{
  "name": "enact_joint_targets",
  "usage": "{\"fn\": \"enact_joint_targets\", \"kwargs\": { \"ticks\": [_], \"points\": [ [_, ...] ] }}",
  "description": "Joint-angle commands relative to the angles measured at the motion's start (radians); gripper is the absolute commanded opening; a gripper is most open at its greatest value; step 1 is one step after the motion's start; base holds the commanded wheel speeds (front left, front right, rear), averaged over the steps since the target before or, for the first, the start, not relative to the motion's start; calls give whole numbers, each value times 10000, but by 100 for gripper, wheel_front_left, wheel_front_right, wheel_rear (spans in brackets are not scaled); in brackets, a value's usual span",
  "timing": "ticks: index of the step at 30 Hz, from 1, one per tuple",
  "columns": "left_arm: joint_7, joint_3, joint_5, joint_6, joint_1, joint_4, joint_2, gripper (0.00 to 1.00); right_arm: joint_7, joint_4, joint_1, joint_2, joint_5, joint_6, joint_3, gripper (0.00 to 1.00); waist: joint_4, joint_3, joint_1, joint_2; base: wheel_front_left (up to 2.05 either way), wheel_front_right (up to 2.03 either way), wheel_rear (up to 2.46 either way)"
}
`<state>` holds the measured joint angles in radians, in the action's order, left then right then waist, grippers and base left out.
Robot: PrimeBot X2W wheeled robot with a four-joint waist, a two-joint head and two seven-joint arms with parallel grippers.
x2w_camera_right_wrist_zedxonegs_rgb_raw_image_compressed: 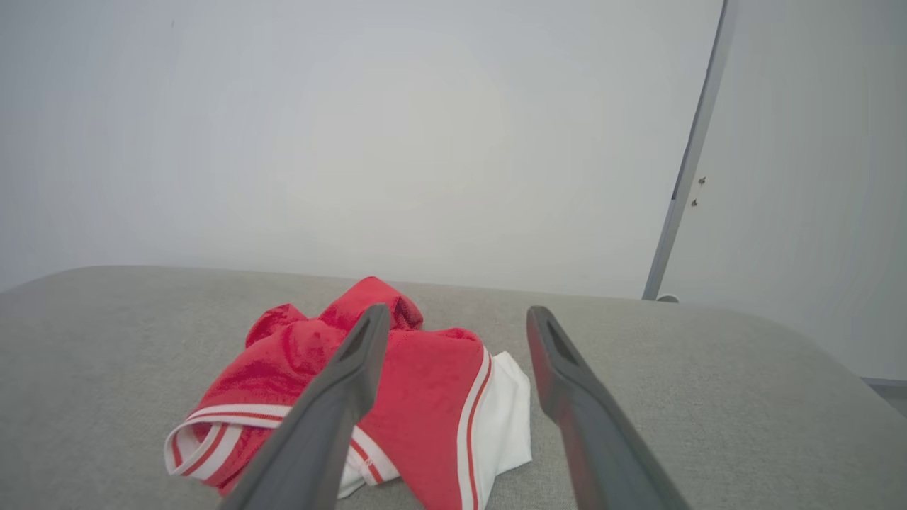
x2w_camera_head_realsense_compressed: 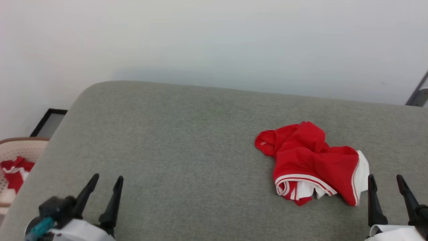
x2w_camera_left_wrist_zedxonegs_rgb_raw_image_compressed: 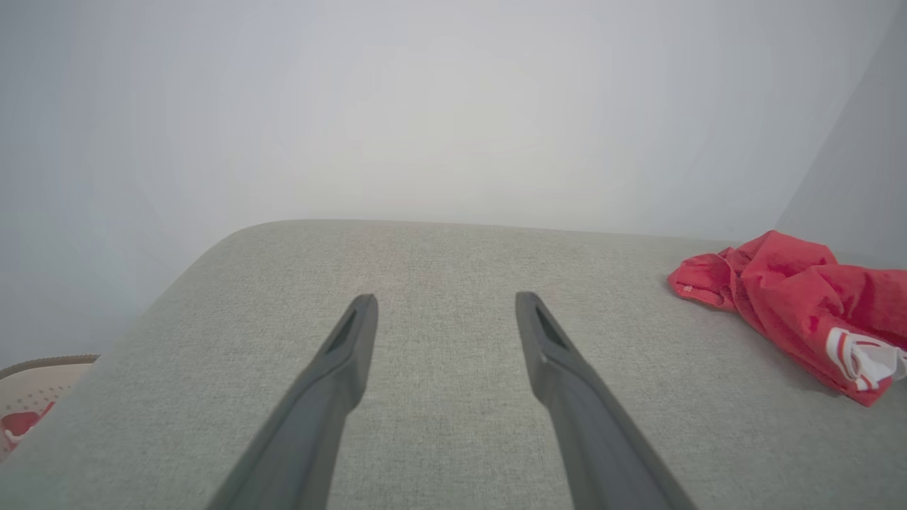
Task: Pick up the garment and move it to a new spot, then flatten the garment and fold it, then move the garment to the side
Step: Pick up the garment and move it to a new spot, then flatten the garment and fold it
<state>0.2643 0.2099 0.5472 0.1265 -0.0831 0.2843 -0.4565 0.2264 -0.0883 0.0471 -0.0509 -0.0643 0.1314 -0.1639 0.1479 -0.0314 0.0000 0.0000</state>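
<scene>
**Work surface.** The table (x2w_camera_head_realsense_compressed: 187, 134) has a grey fabric cover and rounded corners, and it stands against a pale wall (x2w_camera_head_realsense_compressed: 214, 40).

**Garment position.** The garment (x2w_camera_head_realsense_compressed: 311, 160) lies crumpled on the right half of the table, around the middle of its depth. It rests loose on the fabric.

**Garment orientation.** In the head view its long axis runs diagonally, from a rounded red lobe at the far left to a white lining panel (x2w_camera_head_realsense_compressed: 362, 170) at the near right. The white band with thin red stripes (x2w_camera_head_realsense_compressed: 301, 182) curls along the near side. Its opening faces the robot.

**Left end effector.** The left end effector (x2w_camera_head_realsense_compressed: 108, 178) hovers over bare fabric at the near left, well apart from the garment. Its fingers are spread wide and nothing is between them.

**Right end effector.** The right end effector (x2w_camera_head_realsense_compressed: 384, 177) is at the near right, just beside the white end of the garment. Its fingers are also spread wide and grip nothing. In the right wrist view its left finger (x2w_camera_right_wrist_zedxonegs_rgb_raw_image_compressed: 333, 404) crosses in front of the red cloth. There is no contact.

**Surroundings.** A pale perforated basket (x2w_camera_head_realsense_compressed: 20, 147) stands beyond the left edge of the table and holds more red cloth (x2w_camera_head_realsense_compressed: 13, 170).
</scene>
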Motion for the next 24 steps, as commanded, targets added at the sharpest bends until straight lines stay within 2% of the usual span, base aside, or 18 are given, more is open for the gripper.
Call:
{"fn": "enact_joint_targets", "kwargs": {
  "ticks": [1,11,20,24],
  "points": [
    [-6,-87,-83,-7,106,-61,12,100,-38,47,-82,5,-113,-14,-38,100,-160,-2,0,0,0,0,0],
    [-6,-1470,-1085,36,1160,-1091,854,100,8,238,81,7,-200,-14,58,100,-511,149,0,0,0,0,0],
    [-6,-1434,-1192,36,1178,-1299,854,100,-61,241,-83,7,-139,-14,124,100,-659,222,0,0,0,0,0],
    [-6,-1630,-1023,37,1347,-1402,894,100,-657,43,-612,-60,473,-14,605,100,-935,450,0,0,0,0,0]
  ]
}}
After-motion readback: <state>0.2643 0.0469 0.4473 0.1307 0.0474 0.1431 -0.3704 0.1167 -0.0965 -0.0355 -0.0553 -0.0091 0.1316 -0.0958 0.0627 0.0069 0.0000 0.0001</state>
